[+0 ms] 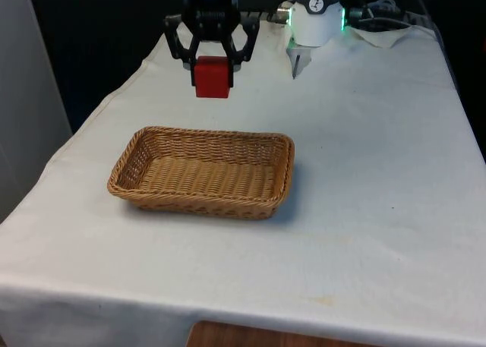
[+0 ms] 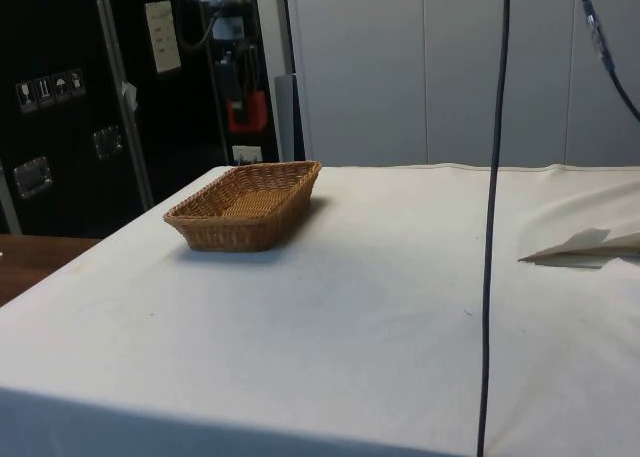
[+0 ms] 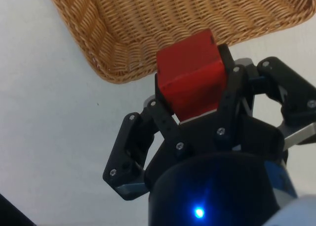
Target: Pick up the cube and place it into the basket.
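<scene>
A red cube (image 1: 212, 76) hangs in the air, with my black gripper (image 1: 212, 64) shut on it. It is held well above the cloth, just beyond the far rim of the wicker basket (image 1: 203, 172). In the wrist view the cube (image 3: 190, 76) sits clamped between the fingers (image 3: 230, 90), over the basket's rim (image 3: 113, 67). The side view has the cube (image 2: 247, 112) high above the basket (image 2: 247, 205), near its far end. Nothing lies inside the basket.
A black cable (image 2: 493, 217) hangs down across the side view. Crumpled white cloth (image 1: 387, 32) lies at the far right of the table by the robot's base (image 1: 314, 20). A folded bit of cloth (image 2: 585, 247) lies at the side view's right.
</scene>
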